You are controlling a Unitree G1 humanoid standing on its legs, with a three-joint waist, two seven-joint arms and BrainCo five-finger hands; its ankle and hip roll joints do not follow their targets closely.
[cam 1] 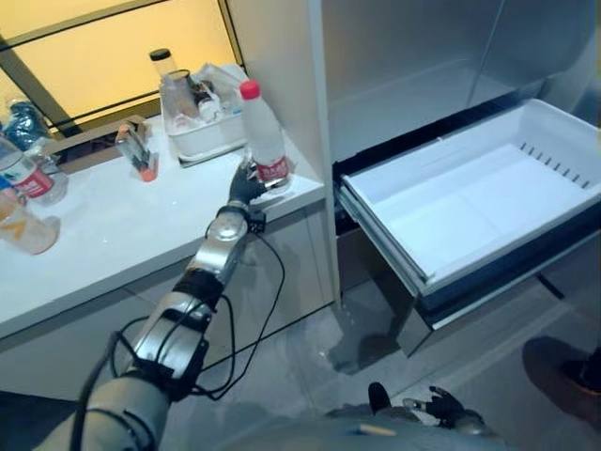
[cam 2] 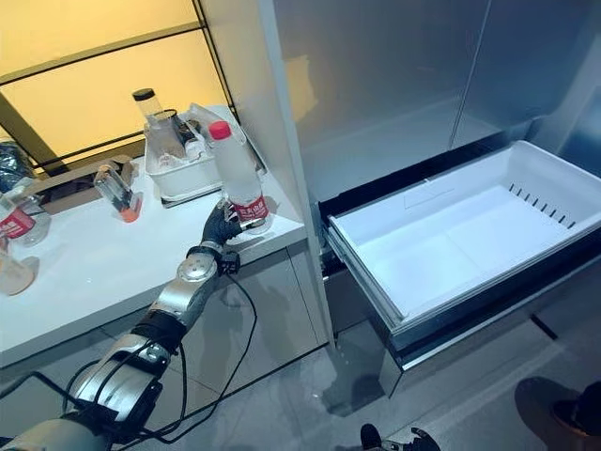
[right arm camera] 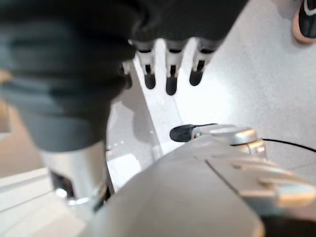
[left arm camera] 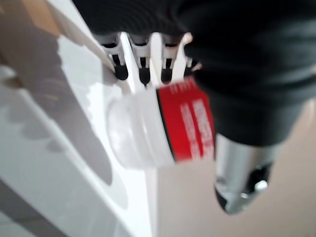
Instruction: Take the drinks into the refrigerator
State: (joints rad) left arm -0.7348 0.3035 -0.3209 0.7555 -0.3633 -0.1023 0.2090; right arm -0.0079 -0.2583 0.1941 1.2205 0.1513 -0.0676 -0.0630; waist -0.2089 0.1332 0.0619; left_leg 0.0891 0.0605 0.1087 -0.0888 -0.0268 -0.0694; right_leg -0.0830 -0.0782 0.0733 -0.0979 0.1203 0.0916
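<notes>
A clear drink bottle (cam 1: 263, 132) with a red cap and red label stands upright near the right end of the white counter (cam 1: 113, 235). My left hand (cam 1: 246, 185) is at its base. In the left wrist view the bottle (left arm camera: 163, 128) lies against the palm, between the straight fingers (left arm camera: 143, 69) and the thumb (left arm camera: 242, 182), which are not curled round it. The refrigerator's white drawer (cam 1: 488, 188) stands pulled out and bare to the right. Low over the floor hangs my right hand (cam 1: 437, 406), fingers (right arm camera: 170, 69) relaxed and holding nothing.
A white tray (cam 1: 202, 136) with a tall canister and small items sits just behind the bottle. More bottles (cam 1: 23, 174) stand at the counter's far left, and a small orange-tipped item (cam 1: 139, 155) lies mid-counter. A person's shoe (cam 1: 582, 371) shows on the floor in front of the drawer.
</notes>
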